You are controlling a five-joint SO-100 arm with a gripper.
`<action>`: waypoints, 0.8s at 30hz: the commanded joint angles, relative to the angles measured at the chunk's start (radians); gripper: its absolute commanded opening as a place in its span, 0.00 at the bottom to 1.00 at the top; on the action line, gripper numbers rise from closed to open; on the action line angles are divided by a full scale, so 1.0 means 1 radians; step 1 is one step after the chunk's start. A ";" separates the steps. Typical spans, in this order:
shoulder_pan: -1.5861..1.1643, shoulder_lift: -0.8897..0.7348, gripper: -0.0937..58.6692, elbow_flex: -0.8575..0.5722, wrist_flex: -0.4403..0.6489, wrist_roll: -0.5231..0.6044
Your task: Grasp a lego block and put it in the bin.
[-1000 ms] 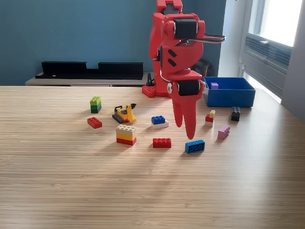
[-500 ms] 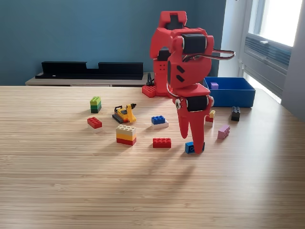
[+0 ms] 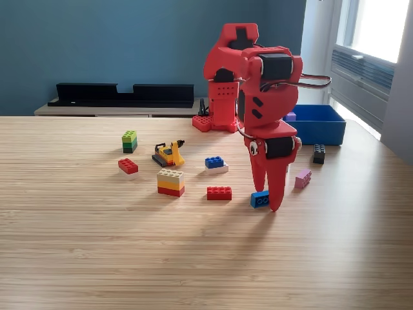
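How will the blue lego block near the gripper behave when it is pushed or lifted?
The blue lego block looks rigid and small, so probably light. It stands on its long side on the smooth wooden table, so a nudge from the gripper may slide it or tip it.

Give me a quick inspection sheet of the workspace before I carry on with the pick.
Surface: wooden table, bare in the foreground.
Job's things: blue brick right at the claw's tips; blue bin behind, on the exterior view's right, with a purple block inside.
Clutter: green block stack, red brick, yellow toy vehicle, cream-yellow-red stack, blue-on-white brick, flat red brick, pink block, black block.
Claw: claw lowered to the table beside the blue brick; partly open; whether it is moving cannot be told.
Cables: wire looping off the arm's upper joint.
Surroundings: long black tray on a low shelf, blue wall, window at the exterior view's right.
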 commanded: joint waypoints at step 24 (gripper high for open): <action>-0.023 0.186 0.00 0.081 0.130 -0.040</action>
